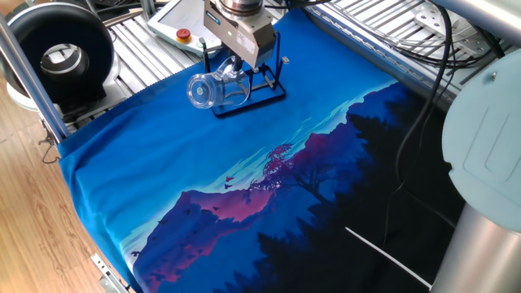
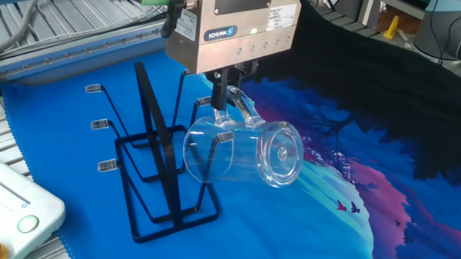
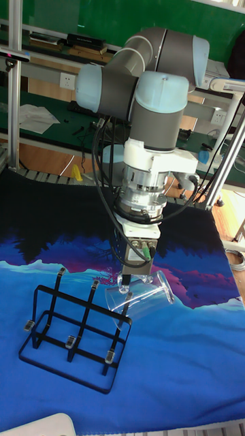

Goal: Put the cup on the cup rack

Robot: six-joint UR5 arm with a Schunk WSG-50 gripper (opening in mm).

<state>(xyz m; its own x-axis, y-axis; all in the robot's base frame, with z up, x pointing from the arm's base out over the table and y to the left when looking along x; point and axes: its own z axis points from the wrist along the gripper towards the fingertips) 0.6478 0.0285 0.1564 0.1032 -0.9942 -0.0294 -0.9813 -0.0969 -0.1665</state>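
The cup point(image 2: 243, 154) is a small clear glass mug, a plain cylinder with a thick round base and a clear loop handle on its side. It hangs in the air on its side, mouth turned toward the cup rack point(image 2: 151, 159) and base facing away, with the handle uppermost. The gripper point(image 2: 228, 99) comes down from above, its jaws pinching that handle. In the other fixed view the rim of the mouth overlaps the nearest pegs of the rack; whether glass and wire touch cannot be told. The cup is clear of the blue cloth point(image 1: 244, 171) that covers the desk, and nothing shows inside it.

The rack is black thin wire, a rectangular base frame standing flat on the cloth with upright pegs rising from it, some tipped with small pale caps. No other cup hangs on it. In the tall fixed view the cup point(image 3: 139, 294) sits just beside the rack's point(image 3: 75, 330) right end, tilted.
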